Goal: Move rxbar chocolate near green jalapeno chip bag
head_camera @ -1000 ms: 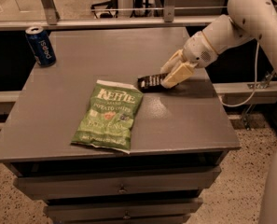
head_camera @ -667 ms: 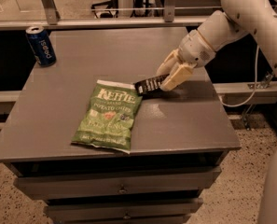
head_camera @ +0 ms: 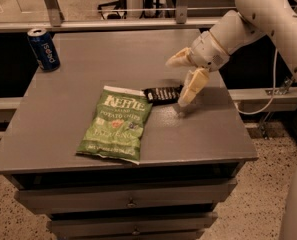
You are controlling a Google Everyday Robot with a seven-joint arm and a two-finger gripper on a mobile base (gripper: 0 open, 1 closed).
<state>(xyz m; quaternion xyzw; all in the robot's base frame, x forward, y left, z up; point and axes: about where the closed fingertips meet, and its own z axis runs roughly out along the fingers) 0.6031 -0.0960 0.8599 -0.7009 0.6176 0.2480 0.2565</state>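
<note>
The rxbar chocolate (head_camera: 162,94) is a small flat black wrapper lying on the grey table (head_camera: 113,59). Its left end sits right beside the top right corner of the green jalapeno chip bag (head_camera: 116,124). The bag lies flat at the table's front middle. My gripper (head_camera: 177,83) is just right of the bar with its pale fingers (head_camera: 193,86) spread apart. The lower finger hangs just above the tabletop by the bar's right end. The fingers do not clasp the bar.
A blue soda can (head_camera: 43,49) stands upright at the table's back left corner. The table has drawers below its front edge. A rail and dark shelving run behind it. A cable hangs at the right, beside my white arm (head_camera: 268,14).
The gripper carried the bar left toward the chip bag, then spread its fingers. The bar now lies on the table beside the bag's corner. The bag and can have not moved.
</note>
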